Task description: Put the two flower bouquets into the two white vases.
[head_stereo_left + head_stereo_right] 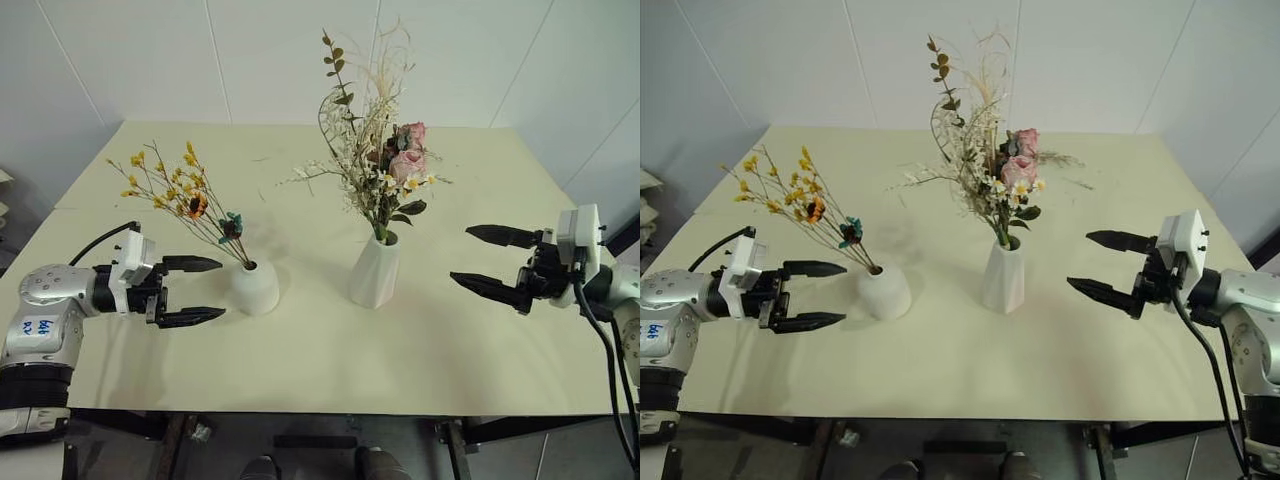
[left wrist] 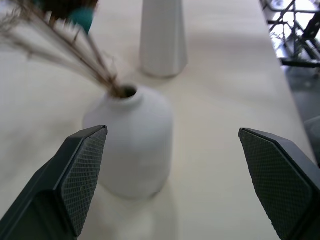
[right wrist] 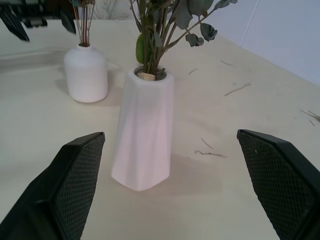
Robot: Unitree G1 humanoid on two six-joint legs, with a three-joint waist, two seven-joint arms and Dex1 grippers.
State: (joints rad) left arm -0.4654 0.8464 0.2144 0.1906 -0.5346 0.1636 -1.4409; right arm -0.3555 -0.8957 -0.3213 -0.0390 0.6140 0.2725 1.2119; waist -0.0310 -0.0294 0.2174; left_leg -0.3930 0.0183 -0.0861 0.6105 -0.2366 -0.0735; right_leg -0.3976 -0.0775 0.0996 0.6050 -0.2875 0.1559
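Observation:
The large bouquet [image 1: 378, 150] of pink roses, white sprays and grasses stands in the tall faceted white vase [image 1: 375, 272] at the table's middle. Its stems enter the vase mouth [image 3: 150, 75]. The small yellow-orange bouquet [image 1: 178, 192] leans to the left out of the short dome vase [image 1: 254, 287], its stems in the top hole [image 2: 126, 92]. My left gripper [image 1: 202, 290] is open just left of the dome vase, holding nothing. To the right of the tall vase, my right gripper [image 1: 487, 259] is open and apart from it, with nothing between its fingers.
The pale yellow table [image 1: 320, 370] carries a few loose dry sprigs [image 3: 210, 148] near the tall vase and farther back. White walls stand behind the table. A dark metal frame [image 2: 295, 40] lies beyond the table's edge.

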